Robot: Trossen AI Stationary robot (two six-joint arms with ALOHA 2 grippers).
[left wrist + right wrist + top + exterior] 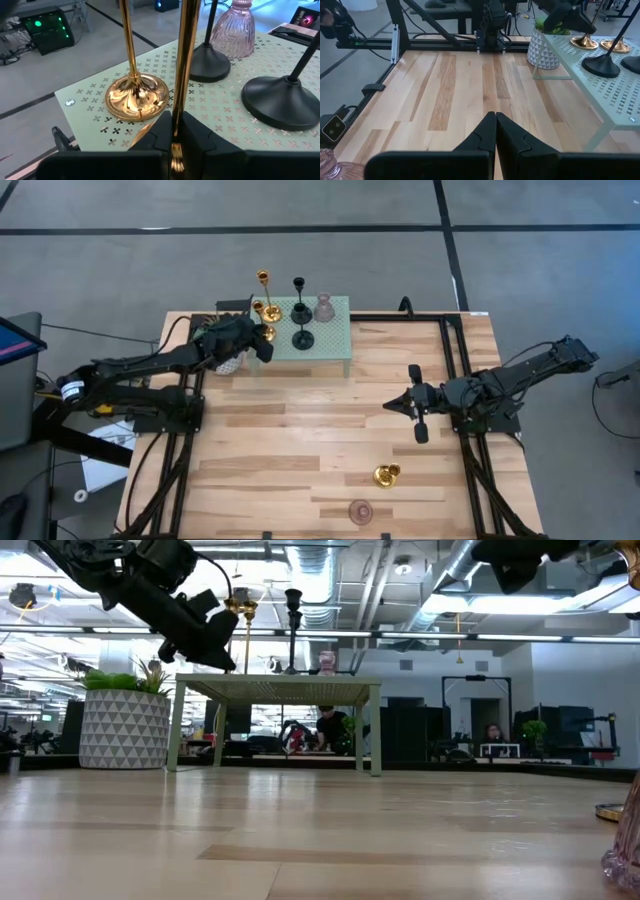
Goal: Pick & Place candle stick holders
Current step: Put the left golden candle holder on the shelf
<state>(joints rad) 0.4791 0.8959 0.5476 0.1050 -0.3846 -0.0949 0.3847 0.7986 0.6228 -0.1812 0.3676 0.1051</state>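
From above, you see the left gripper [262, 340] at the left end of the small pale-green raised table [335, 345], which stands at the far side of the wooden tabletop [300, 430]. Its jaws pinch the thin stem of a gold holder [268, 311] standing on that table. Another gold holder [263, 280] stands just beyond it, two black holders [301, 315] to its right, and a pink holder [324, 308] farther right. A third gold holder [387, 476] stands upright on the near part of the tabletop, with a second pink holder [360, 511] nearer still. The right gripper [395, 406], jaws pressed together, hovers over bare wood at the right, well apart from all of them. The potted plant [228, 361] sits under the left arm.

At table height, you see the left gripper [215, 650] above the raised table's [280, 690] left edge, with gold [243, 608] and black [292, 600] holder tops beside it and the plant [122, 718] at left.

In the left wrist view, your jaws close on the gold stem [184, 65]; the other gold holder's base [136, 96] sits just beside, the black bases [282, 100] and pink holder [234, 32] past them.

In the right wrist view, the right gripper [495, 131] is closed over bare wood; the near pink holder [327, 162] shows at the corner.
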